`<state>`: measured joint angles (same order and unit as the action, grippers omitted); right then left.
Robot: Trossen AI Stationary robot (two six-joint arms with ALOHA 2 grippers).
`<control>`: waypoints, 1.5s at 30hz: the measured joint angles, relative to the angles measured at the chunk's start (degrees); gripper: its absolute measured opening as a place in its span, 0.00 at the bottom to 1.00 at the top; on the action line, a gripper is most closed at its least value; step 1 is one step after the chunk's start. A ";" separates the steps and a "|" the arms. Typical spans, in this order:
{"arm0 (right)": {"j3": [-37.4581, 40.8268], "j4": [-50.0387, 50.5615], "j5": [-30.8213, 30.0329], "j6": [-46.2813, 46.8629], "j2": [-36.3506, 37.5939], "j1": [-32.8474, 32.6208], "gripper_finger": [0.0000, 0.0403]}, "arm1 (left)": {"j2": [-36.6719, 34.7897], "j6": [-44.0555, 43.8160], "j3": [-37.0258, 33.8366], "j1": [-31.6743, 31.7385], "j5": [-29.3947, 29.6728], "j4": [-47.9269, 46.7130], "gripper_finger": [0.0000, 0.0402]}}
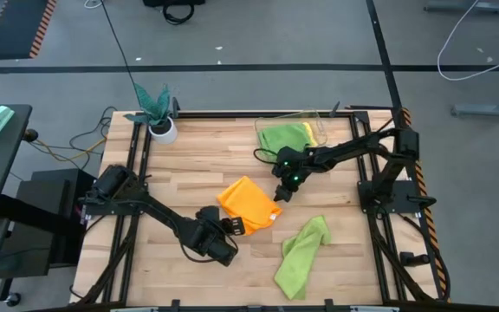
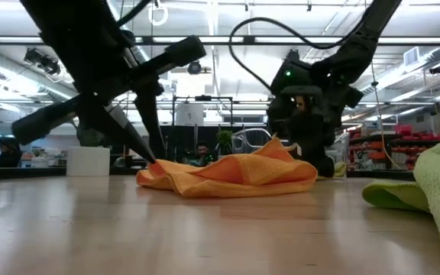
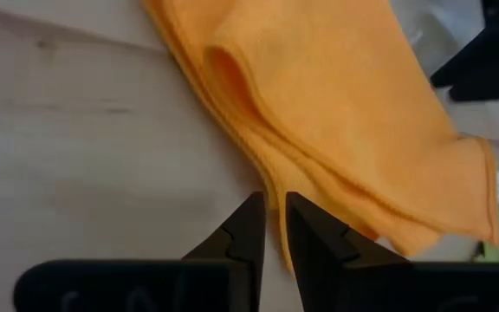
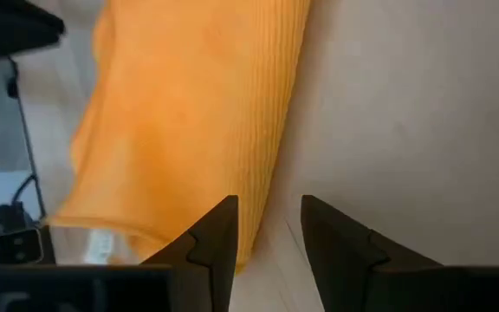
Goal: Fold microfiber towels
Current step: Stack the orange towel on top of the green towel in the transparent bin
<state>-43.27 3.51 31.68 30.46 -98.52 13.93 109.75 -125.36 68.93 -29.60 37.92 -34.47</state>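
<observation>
Bare wooden desk (image 1: pixel 189 160) lies open left of the folded orange microfiber towel (image 1: pixel 248 201). The crumpled lime green towel (image 1: pixel 301 253) blocks the front right; the teal potted plant (image 1: pixel 158 113) occupies the far-left corner.

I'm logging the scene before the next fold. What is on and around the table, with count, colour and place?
Orange towel: one, orange, folded, table centre.
Green towel: one, lime green, crumpled, near the front edge, right of centre.
Green towel in bin: one, lime green, back right, with a yellow towel beside it.
Clear bin: one, transparent, back right.
Plant: one, teal leaves, white pot, back left corner.
Table: one, light wood.
Left end effector: dark, nearly shut on the orange towel's front edge.
Right end effector: dark, open, at the towel's right edge.
</observation>
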 joint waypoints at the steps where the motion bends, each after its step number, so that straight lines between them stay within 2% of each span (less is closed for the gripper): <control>1: -0.67 0.28 0.10 0.00 -1.13 -0.44 0.34 | 0.00 0.26 0.00 0.32 -0.01 0.06 0.15; 6: -4.07 0.06 1.12 -0.30 -4.62 -3.25 0.34 | 0.00 1.52 0.00 1.23 -0.03 0.03 0.14; 12: -6.53 0.34 2.30 -3.42 -4.58 -4.91 0.34 | 0.00 2.56 0.00 1.20 -0.21 0.47 0.13; 16: -6.94 -0.12 1.72 -1.11 -4.64 -4.48 0.34 | 0.00 2.61 0.00 1.21 -0.23 0.70 0.14; 25: -7.15 -1.35 3.00 3.44 -9.90 -4.83 0.34 | 0.00 3.65 0.00 1.53 -0.25 1.53 0.13; 32: -7.12 -3.31 2.21 5.53 -8.87 -5.11 0.34 | 0.00 3.69 0.00 1.53 -0.25 1.67 0.14; 38: -9.59 -3.30 1.46 7.58 -11.23 -5.97 0.34 | 0.00 3.69 0.00 1.55 -0.25 2.19 0.14; 45: -12.30 -3.43 -1.93 7.61 -11.77 -7.26 0.33 | 0.00 3.67 0.00 1.55 -0.25 3.85 0.13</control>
<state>-55.56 0.08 29.75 38.07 -110.29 6.68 109.75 -121.69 68.93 -28.05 37.67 -30.61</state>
